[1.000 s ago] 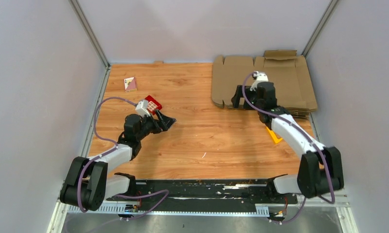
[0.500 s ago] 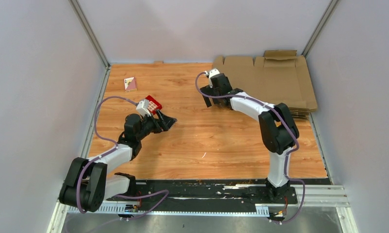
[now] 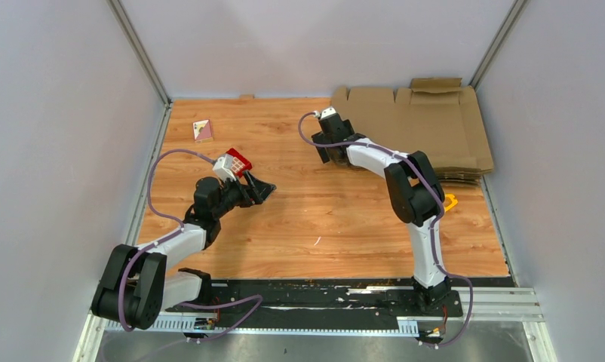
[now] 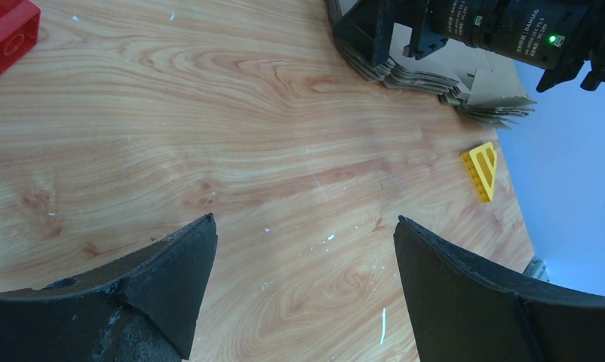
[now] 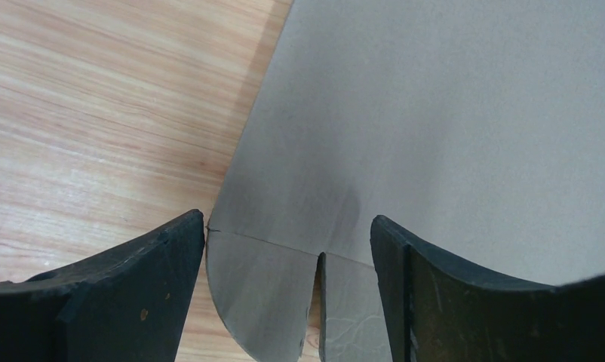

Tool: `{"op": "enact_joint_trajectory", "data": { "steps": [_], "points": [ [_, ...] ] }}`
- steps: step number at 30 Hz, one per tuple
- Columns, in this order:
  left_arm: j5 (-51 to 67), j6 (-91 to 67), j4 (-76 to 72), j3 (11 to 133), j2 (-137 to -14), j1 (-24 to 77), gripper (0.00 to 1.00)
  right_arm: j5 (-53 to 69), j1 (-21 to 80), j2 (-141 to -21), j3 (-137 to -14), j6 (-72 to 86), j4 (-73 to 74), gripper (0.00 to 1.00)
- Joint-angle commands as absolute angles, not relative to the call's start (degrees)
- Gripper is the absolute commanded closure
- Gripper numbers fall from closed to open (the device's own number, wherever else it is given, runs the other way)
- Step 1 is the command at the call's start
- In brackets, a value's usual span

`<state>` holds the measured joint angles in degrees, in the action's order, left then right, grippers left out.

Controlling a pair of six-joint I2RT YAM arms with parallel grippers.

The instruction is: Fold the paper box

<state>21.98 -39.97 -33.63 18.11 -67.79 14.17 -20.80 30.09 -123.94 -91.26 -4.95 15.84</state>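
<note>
- Brown cardboard makes the paper box (image 3: 416,124). It is a flat cut sheet with flaps, and it is not folded up.
- It lies on top of the pile of cardboard sheets (image 3: 465,172), at the far right corner of the wooden table (image 3: 322,219).
- At the left edge of the paper box is the right gripper (image 5: 288,222), with its arm stretched far across the table.
- Its fingers (image 5: 133,286) are spread wide and hold nothing.
- From the right wrist, the sheet looks grey and fills most of the view. A flap with a round corner shows low down between the two fingers, and bare wood shows on the left. I cannot tell if the fingers touch the sheet.
- On the left half of the table, the left gripper (image 4: 305,220) is over bare wood, well apart from the paper box.
- Its fingers (image 4: 171,286) are spread wide too, with only wood showing between them.
- Just beside the left wrist is a small red box (image 3: 239,160).
- On the wood near the pile lies a small yellow piece (image 4: 480,172) with little teeth along one side. From above, the right arm hides part of it.
- Near the far left corner lies a small pink and white card (image 3: 202,130), all by itself.
</note>
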Motion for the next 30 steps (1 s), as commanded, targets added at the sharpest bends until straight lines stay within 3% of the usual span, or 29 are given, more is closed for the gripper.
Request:
{"op": "enact_joint_trajectory", "data": {
  "steps": [1,5,13,19,25,30],
  "points": [
    [21.63,-38.69,-34.27,19.60,-67.33,14.41,0.06,-24.91,29.68,-123.95,-93.40,-3.32,16.06,0.22],
    [21.47,-38.59,-33.85,19.74,-67.18,14.41,0.06,-26.95,29.35,-122.68,-92.50,-2.79,15.90,0.27],
    [21.36,-38.32,-33.52,19.77,-66.92,14.41,0.06,-22.61,27.27,-118.04,-88.91,-0.53,14.87,0.25],
    [21.53,-38.32,-33.44,19.87,-67.07,14.41,0.06,-17.56,25.71,-116.71,-87.97,1.90,15.36,0.10],
    [21.63,-38.23,-33.23,20.03,-67.16,14.40,0.06,-15.80,25.13,-116.02,-88.05,2.28,15.92,0.08],
    [21.88,-38.23,-33.30,20.21,-67.47,14.43,0.06,-16.13,24.82,-116.52,-88.46,1.95,17.03,0.00]
  ]
}}
